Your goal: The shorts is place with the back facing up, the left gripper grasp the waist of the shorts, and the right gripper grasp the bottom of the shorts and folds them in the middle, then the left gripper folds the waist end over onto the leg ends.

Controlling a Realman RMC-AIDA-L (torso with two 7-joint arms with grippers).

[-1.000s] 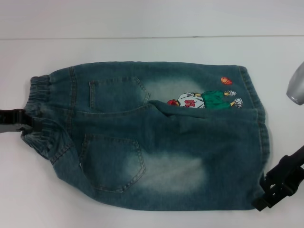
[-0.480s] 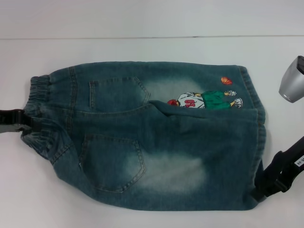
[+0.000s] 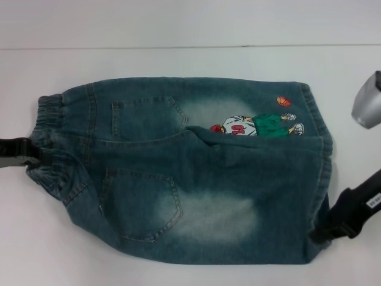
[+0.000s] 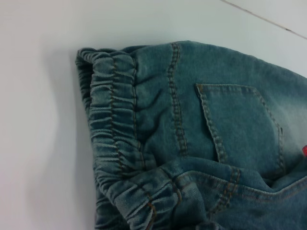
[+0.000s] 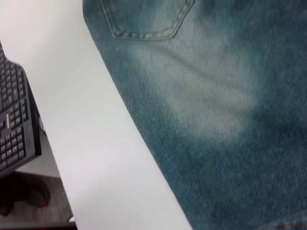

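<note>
The right gripper has slid in along the table toward the leg end since a second ago, its black body now tucked against the lower right corner of the hem, and the cloth there has bunched inward a little; whether its fingers have closed on the denim I cannot tell, because the fabric edge hides the tips. Over on the other side, the left gripper has not budged, its black fingers pinched onto the gathered waistband with the elastic puckered around them. The blue washed-denim shorts lie flat in the middle of the white matte table, back side up, waist toward the robot's left and leg ends toward its right. Two stitched patch pockets show, each five-sided with tan topstitching, and pale faded patches break the darker twill. A colourful cartoon print in red, white and green peeks from the far leg, partly covered by a fold of the near leg. The left wrist view shows the ruched elastic waistband close up, ribbed and crinkled. The right wrist view catches a black computer keyboard beyond the table's edge.
</note>
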